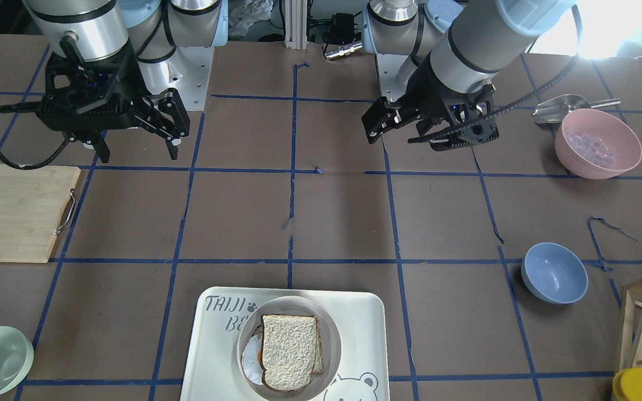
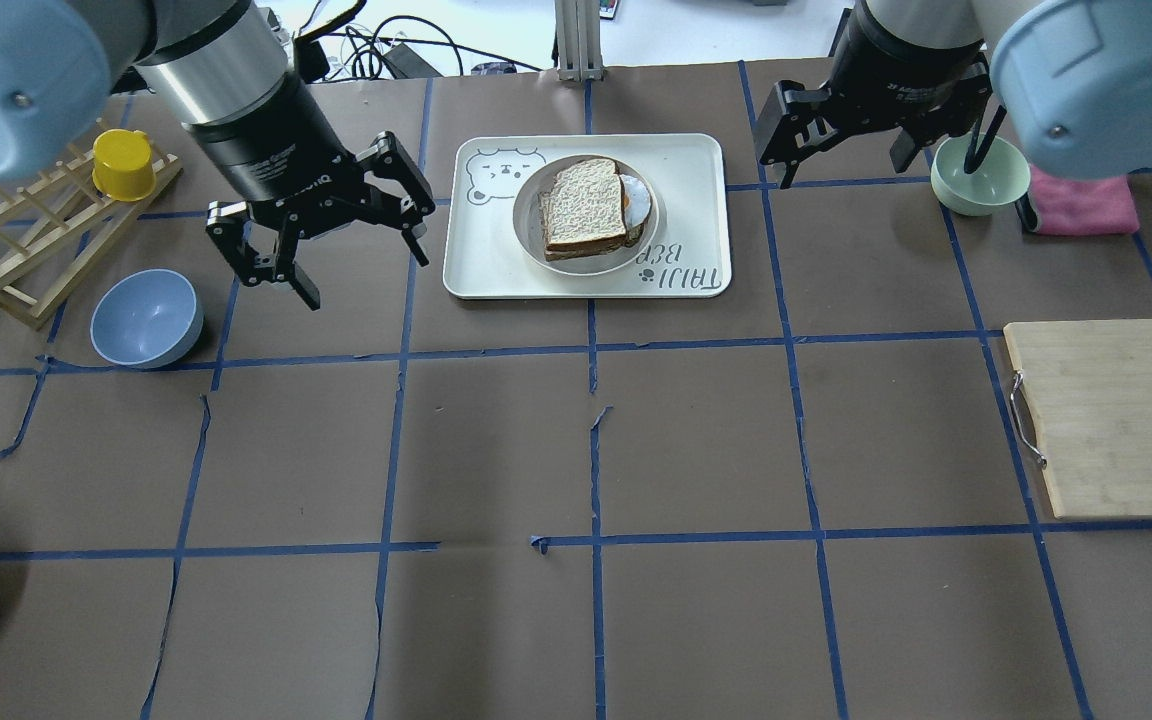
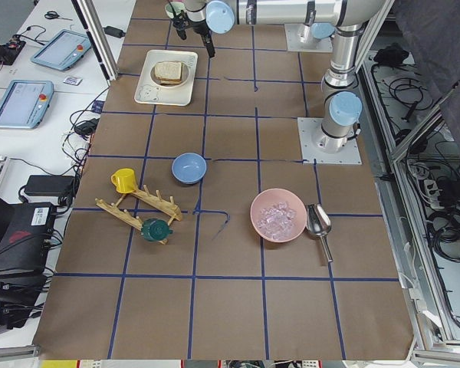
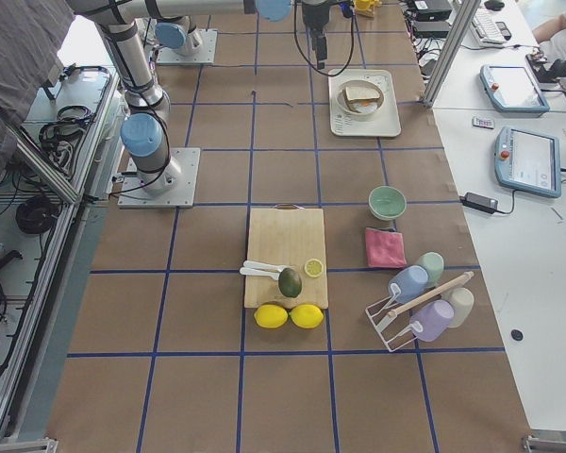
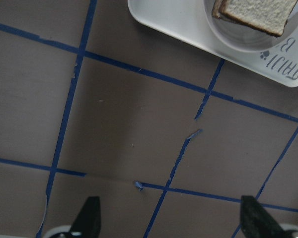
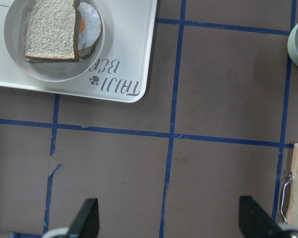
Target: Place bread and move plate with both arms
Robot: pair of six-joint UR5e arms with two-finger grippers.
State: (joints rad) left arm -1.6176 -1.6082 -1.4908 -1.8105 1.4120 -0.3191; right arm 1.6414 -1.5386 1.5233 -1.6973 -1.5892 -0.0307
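Both hands hang spread and empty, left hand (image 2: 366, 277) and right hand (image 2: 841, 168) flanking the tray (image 2: 696, 170). Upper centre, the bread (image 2: 584, 205) already tops the plate (image 2: 528, 190); next, I judge, the left hand draws back while the right stays still.

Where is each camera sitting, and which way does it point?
Front-facing: across the table, facing the robot, steeply down; left claw on its right, right claw on its left.
Overhead: behind the robot, looking forward and down; both claws flank the tray.
Exterior left: table end on robot's left; arm bases at right.
Exterior right: opposite end; arm bases at left.
Left wrist: looking down; own fingertips at bottom.
Right wrist: likewise, own fingertips at bottom.
Shared: every view shows the bread on the plate in the tray.
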